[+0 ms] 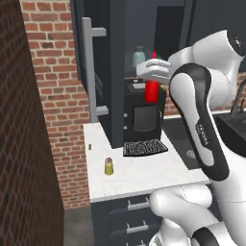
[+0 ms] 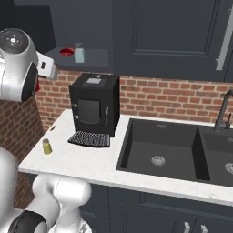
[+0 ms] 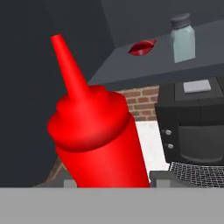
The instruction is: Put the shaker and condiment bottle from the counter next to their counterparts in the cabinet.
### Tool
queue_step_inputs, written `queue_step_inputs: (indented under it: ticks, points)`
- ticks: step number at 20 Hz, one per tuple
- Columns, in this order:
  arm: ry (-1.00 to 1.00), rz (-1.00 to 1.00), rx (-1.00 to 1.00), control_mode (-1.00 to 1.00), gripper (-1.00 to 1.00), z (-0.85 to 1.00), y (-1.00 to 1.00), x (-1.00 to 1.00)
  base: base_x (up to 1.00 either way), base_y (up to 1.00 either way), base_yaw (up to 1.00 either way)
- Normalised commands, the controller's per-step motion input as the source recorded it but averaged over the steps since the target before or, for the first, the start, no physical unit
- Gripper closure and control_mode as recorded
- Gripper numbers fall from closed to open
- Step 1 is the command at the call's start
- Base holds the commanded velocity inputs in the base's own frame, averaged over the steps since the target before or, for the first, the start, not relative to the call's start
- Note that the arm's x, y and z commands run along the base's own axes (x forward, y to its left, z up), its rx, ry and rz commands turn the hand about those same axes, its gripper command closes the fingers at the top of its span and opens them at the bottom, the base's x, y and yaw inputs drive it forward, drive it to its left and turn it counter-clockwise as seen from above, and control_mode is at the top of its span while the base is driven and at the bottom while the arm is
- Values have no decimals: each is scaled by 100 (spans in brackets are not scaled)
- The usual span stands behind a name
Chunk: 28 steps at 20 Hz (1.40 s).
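the hand (image 1: 153, 79) was closed on the slim red squeeze bottle (image 1: 152, 89), raised above the black boxy appliance (image 1: 142, 115) before the open dark cabinet (image 1: 115, 57). the yellow-olive shaker (image 1: 109, 166) stood on the white speckled tabletop (image 1: 139, 175); the pale blue-grey jar (image 3: 182, 38) sat on the cabinet shelf.
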Motion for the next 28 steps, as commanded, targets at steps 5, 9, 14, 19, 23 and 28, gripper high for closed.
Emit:
queue_step_inputs:
  ticks: [5, 9, 14, 19, 23, 28]
  points:
    - [0, -4, 0, -100, 100, 17, 28, 47, 0, 0, 0]
    - [0, -6, 0, -100, 100, 19, 10, 54, 0, 0, 0]
    - [0, -5, 0, -100, 100, 17, 0, 62, 0, 0, 0]
    - [0, -1, 0, -100, 100, 0, 2, 59, 0, 0, 0]
    - [0, 0, 0, -100, 100, 0, 10, 58, 0, 0, 0]
    - [-2, 0, 0, -100, 100, 0, 11, 54, 0, 0, 0]
